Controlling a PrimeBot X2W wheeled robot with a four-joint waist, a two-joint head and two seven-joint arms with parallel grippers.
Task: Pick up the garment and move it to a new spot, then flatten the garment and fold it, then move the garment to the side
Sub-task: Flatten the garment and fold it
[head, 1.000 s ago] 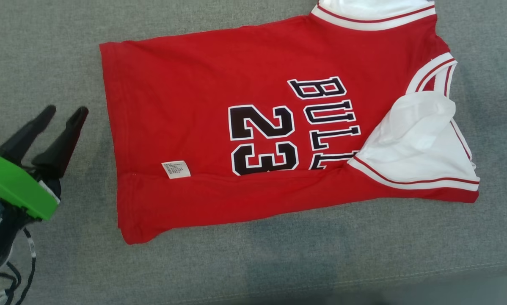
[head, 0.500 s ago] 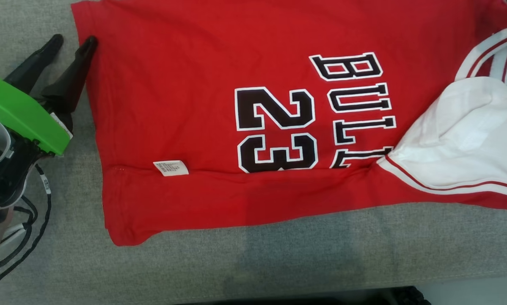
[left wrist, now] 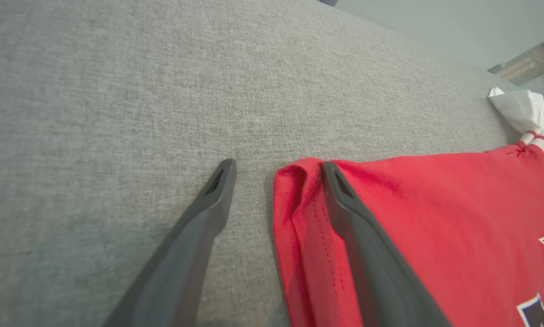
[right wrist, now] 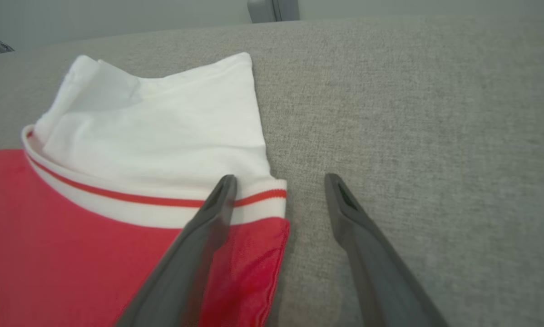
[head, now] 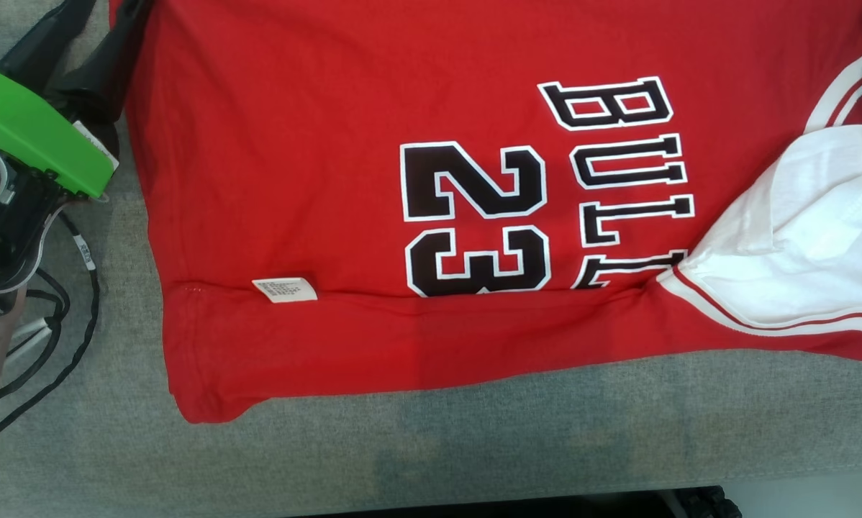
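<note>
The garment [head: 294,144] is a red jersey printed with "23" and "BULLS", with white sleeves. It lies folded lengthwise on the grey cushion [head: 474,446]. My left gripper [head: 103,8] is at the far left hem corner. In the left wrist view my left gripper [left wrist: 277,165] is open and straddles that corner of the garment [left wrist: 435,204]: one finger lies over the red cloth, the other over bare cushion. My right gripper [right wrist: 279,179] is open and straddles the banded corner of the garment [right wrist: 72,236] beside the white sleeve [right wrist: 163,127].
Black cables [head: 78,252] hang from my left wrist at the left edge. The cushion's front edge runs along the bottom of the head view, with a dark object [head: 697,496] below it. Bare grey cushion [right wrist: 435,136] stretches beyond both corners.
The head camera has moved in and the jersey now looks larger. My left gripper has moved forward from beside the hem to the jersey's far left corner.
</note>
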